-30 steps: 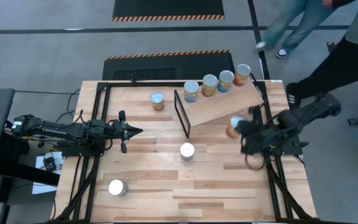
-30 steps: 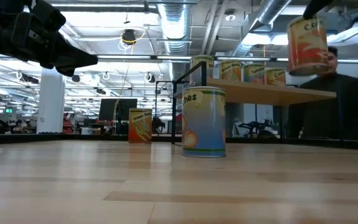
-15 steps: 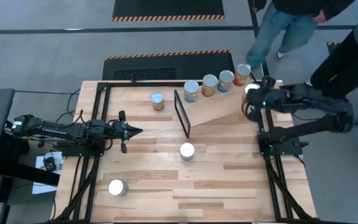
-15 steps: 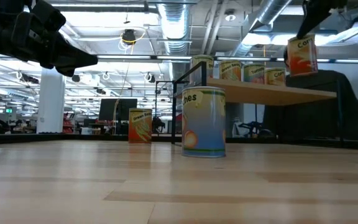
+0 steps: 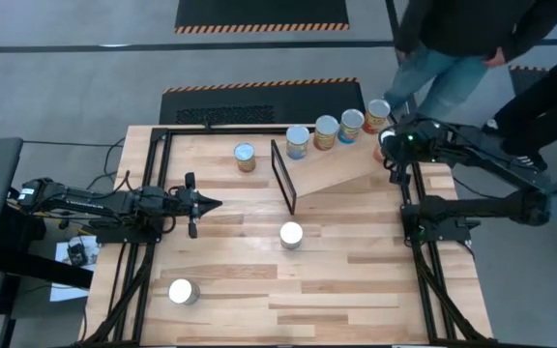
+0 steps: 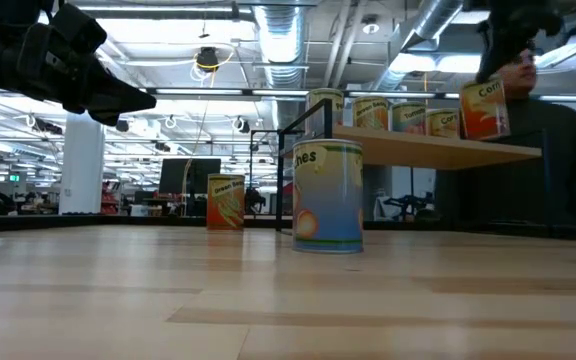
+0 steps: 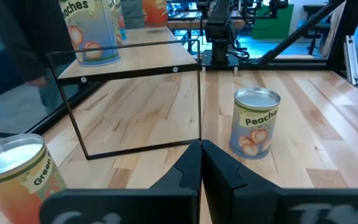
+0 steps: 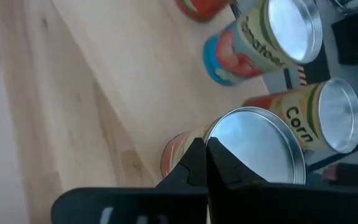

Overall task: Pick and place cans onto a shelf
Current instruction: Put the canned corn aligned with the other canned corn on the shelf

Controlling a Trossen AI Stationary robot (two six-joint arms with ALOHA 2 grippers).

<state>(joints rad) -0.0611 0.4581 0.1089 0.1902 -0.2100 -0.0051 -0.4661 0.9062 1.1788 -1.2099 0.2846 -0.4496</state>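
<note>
Reaching in over the shelf's (image 5: 341, 166) far-right end, the right arm is seen stretched out from its base, with the right gripper (image 5: 391, 143) set at the shelf's right corner — a corn can (image 6: 485, 108) is held beneath it, label upright, its base at or just above the board. In the right wrist view the fingers (image 8: 225, 169) are seen close together over the can's silver lid, and whether the can is already resting on the shelf cannot be told.

Four cans (image 5: 337, 129) are lined up along the shelf's far edge, the held can just beside the last of them at the right end. The shelf's left end is closed by a black frame (image 5: 282, 177).

Three further cans are left on the surface: one (image 5: 246, 156) just beyond the frame end of the shelf, one (image 5: 291, 234) near the shelf's front edge, and one (image 5: 183, 291) well apart from the shelf toward the front left.

The left arm is held level and outstretched, left of the shelf's frame — the left gripper (image 5: 204, 203) is pointed toward it, fingers pressed together, nothing held.
</note>
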